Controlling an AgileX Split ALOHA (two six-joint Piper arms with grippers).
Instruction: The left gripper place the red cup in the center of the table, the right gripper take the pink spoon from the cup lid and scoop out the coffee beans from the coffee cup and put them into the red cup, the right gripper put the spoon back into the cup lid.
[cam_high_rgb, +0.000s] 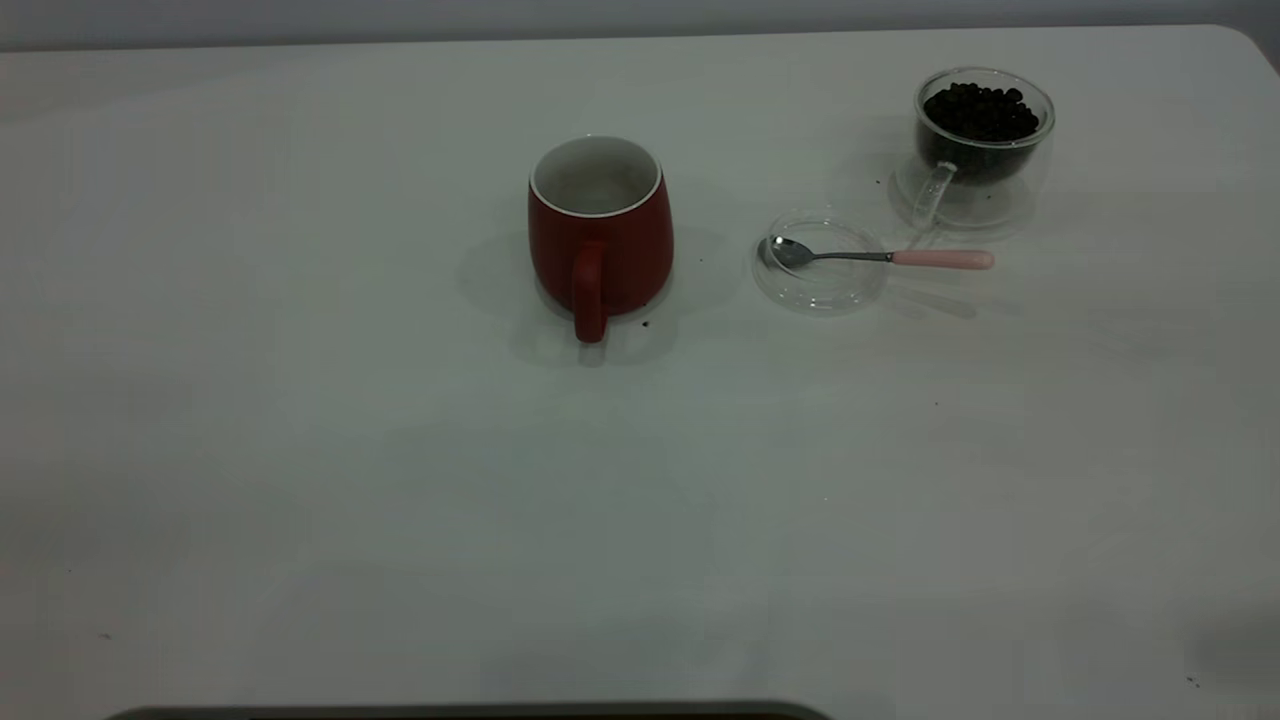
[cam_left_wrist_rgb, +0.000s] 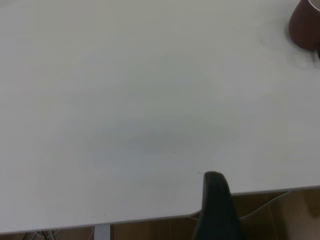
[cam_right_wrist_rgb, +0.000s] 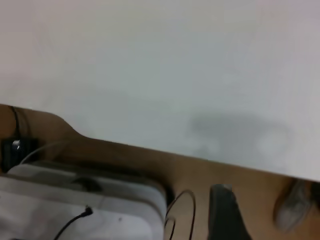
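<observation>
The red cup (cam_high_rgb: 600, 235) stands upright near the middle of the table (cam_high_rgb: 300, 450), handle toward the near edge, nothing showing in its white inside. The pink spoon (cam_high_rgb: 880, 257) lies with its bowl in the cup lid (cam_high_rgb: 822, 268) and its pink handle sticking out to the right. The coffee cup (cam_high_rgb: 982, 135) on its glass saucer holds a heap of coffee beans (cam_high_rgb: 980, 112) at the back right. My left gripper (cam_left_wrist_rgb: 215, 200) hangs high at the near table edge, far from the red cup (cam_left_wrist_rgb: 304, 25). My right gripper (cam_right_wrist_rgb: 225, 210) hangs beyond the table edge over the floor.
A few dark specks lie near the red cup (cam_high_rgb: 645, 323) and the coffee cup. A dark strip (cam_high_rgb: 470, 712) runs along the table's near edge. A white box with cables (cam_right_wrist_rgb: 75, 205) stands under the table on the right arm's side.
</observation>
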